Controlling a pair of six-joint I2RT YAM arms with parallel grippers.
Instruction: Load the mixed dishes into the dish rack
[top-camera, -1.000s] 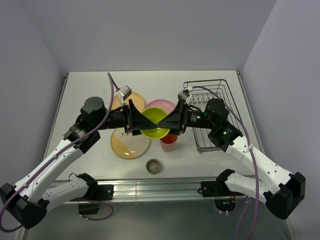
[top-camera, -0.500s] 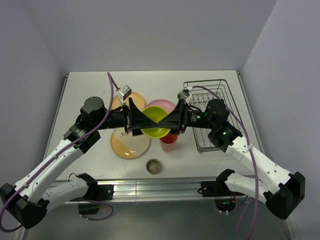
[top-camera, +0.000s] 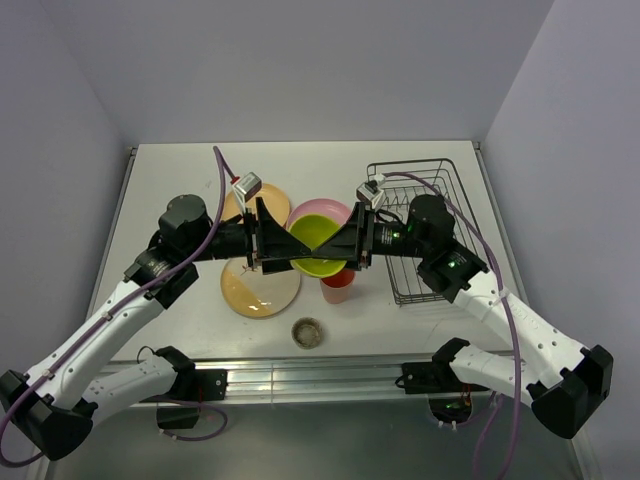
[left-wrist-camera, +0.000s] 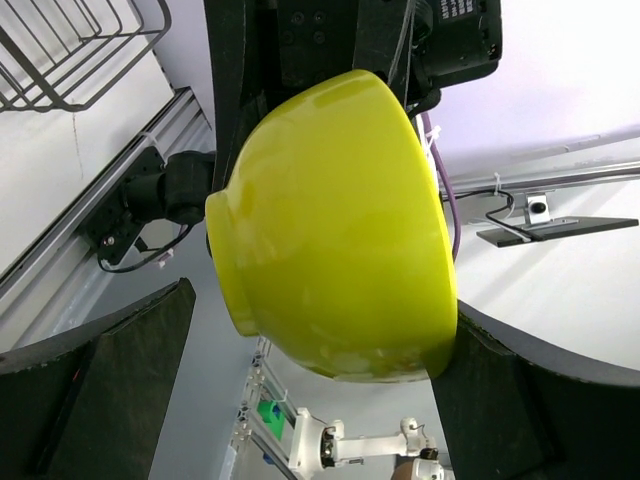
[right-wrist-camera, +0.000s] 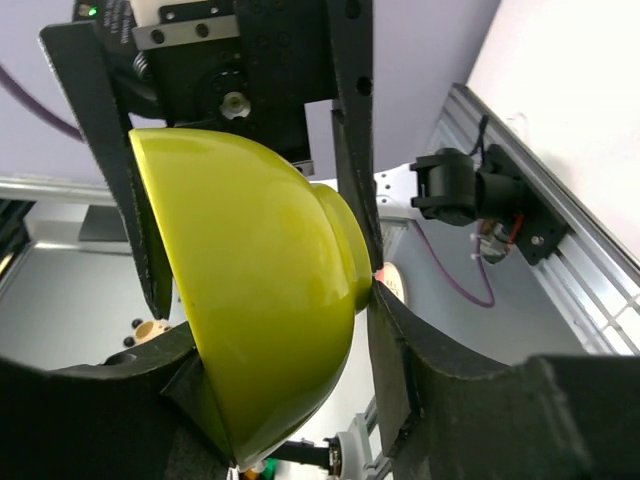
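Observation:
The lime-green bowl (top-camera: 318, 250) hangs above the table's middle, between both grippers. My right gripper (top-camera: 347, 246) is shut on it: in the right wrist view the bowl (right-wrist-camera: 250, 300) sits with one finger at its rim and the other against its foot. My left gripper (top-camera: 270, 240) stands open, its fingers (left-wrist-camera: 110, 390) spread wide of the bowl (left-wrist-camera: 330, 220). Below lie the pink plate (top-camera: 318, 209), orange plate (top-camera: 238, 205), cream-and-yellow plate (top-camera: 258, 288), pink cup (top-camera: 338, 287) and small speckled bowl (top-camera: 308, 331). The dish rack (top-camera: 408, 166) stands at the right.
The right arm's wrist and elbow reach across the rack's near half. The rack's wires (left-wrist-camera: 70, 60) show at the upper left of the left wrist view. The table's near edge rail (top-camera: 310, 375) runs just past the speckled bowl.
My left jaws have spread wide, away from the bowl. My right jaws have drawn in onto it. The bowl has hardly shifted.

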